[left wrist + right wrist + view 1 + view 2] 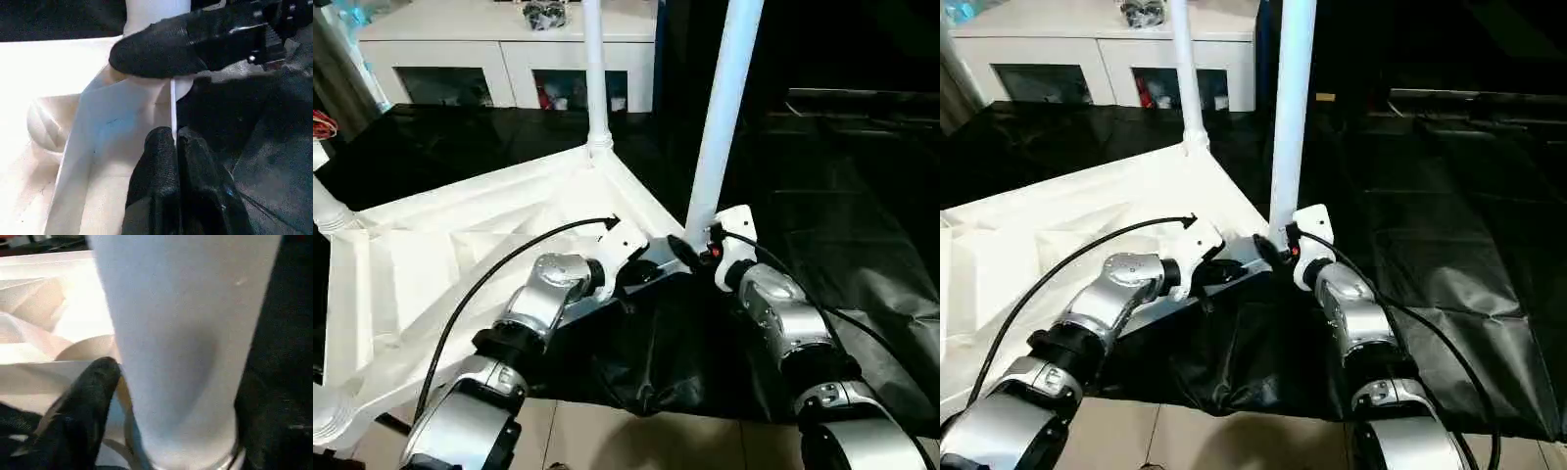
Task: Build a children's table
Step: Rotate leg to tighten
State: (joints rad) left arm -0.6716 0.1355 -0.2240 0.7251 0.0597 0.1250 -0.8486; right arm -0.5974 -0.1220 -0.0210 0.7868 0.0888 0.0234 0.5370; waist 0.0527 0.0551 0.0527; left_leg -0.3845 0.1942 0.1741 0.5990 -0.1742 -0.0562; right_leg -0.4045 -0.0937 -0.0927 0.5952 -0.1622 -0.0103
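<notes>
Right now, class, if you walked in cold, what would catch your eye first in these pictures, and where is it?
First, the white leg rising at the tabletop's near right corner, with the right gripper closed around its base. Next, the upturned white tabletop with its ribbed underside, lying on the black-draped table; the left gripper pinches its thin rim by that corner. Another leg stands in the far corner.

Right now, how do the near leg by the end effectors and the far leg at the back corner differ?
The near leg leans right; the far leg stands upright. The right end effector is at the near leg's base; nothing touches the far leg. Both are white tubes rising from the upturned tabletop.
</notes>
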